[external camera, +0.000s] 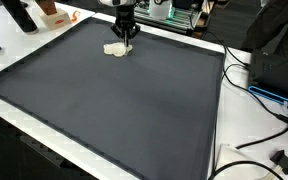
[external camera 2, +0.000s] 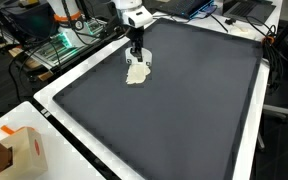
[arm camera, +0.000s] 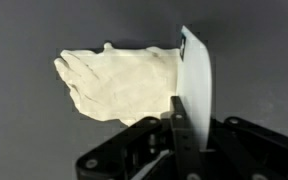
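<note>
A flattened lump of cream dough lies near the far edge of the dark grey mat; it is also seen in an exterior view as the dough on the mat. My gripper stands upright right over it, its tips at the dough's edge. In the wrist view the dough fills the upper left. A smooth white scraper rises beside a dark finger. The gripper looks shut on that scraper.
A white border frames the mat. An orange and white box stands at one corner. Cables and a dark laptop lie off the mat's side, and electronics crowd the far edge.
</note>
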### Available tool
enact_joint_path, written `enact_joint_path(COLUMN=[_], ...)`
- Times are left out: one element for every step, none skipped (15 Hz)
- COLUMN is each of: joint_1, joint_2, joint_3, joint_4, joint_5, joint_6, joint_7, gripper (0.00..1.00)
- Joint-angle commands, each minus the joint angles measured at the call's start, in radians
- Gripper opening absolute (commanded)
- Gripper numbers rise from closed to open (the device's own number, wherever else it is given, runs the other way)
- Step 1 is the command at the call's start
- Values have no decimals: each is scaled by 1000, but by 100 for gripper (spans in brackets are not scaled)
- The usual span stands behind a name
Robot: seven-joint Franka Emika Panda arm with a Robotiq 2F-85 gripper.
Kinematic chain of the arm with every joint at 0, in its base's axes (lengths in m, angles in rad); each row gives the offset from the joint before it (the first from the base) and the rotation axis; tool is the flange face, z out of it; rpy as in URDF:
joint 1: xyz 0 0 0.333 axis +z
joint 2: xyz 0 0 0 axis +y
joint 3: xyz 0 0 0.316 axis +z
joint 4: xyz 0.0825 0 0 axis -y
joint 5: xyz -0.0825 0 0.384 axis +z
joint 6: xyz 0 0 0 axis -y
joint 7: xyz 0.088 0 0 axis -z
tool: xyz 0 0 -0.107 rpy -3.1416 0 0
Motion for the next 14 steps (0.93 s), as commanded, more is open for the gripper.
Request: enact_joint_path(joint_1=[-3,-3,-3,-4,-6,-7,-8,-8,-7,-5,-5,-9,-17,-32], joint_2=[-64,-69,-68,-67,-55,-44,-25,-12,-1,16,31,42,57,69], joint_3=[-2,-5,-12,-18,-24,-28,-29,-28,-21,-6,14,41,75,111], joint_4=[-79,-88,-96,-103,-105,-103,-92,-82,-72,-56,-42,-29,-9,13], joint_5=[31,38,41,47,51,58,69,73,92,125,176,247,331,420], joint_6=[41,44,46,47,49,56,68,80,85,92,95,100,103,105], joint_7=[-62,-74,-79,-86,-94,-104,-116,-125,-146,-179,-226,-293,-369,-450], gripper=[1,1,1,1,1,1,1,1,1,1,1,1,1,1])
